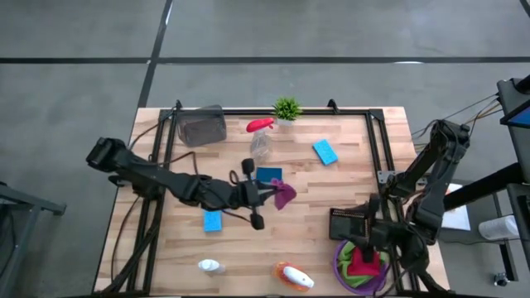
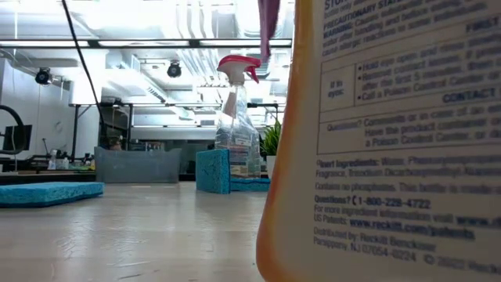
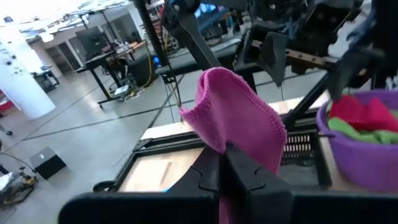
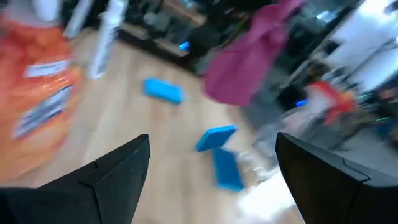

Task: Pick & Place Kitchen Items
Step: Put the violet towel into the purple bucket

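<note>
The magenta cloth (image 1: 284, 193) hangs pinched in my left gripper (image 1: 272, 191), lifted above the middle of the table (image 1: 348, 178); its jaws are clenched on the fabric. Just beside it I see a blue sponge (image 1: 269, 175) and the red-topped clear spray bottle (image 1: 261, 138). My right gripper (image 1: 374, 238) sits near the front right corner with its fingers spread wide, holding nothing, just beside the purple bowl (image 1: 340, 269), which carries red and green cloths. The orange spray bottle (image 1: 294, 277) stands at the front edge.
</note>
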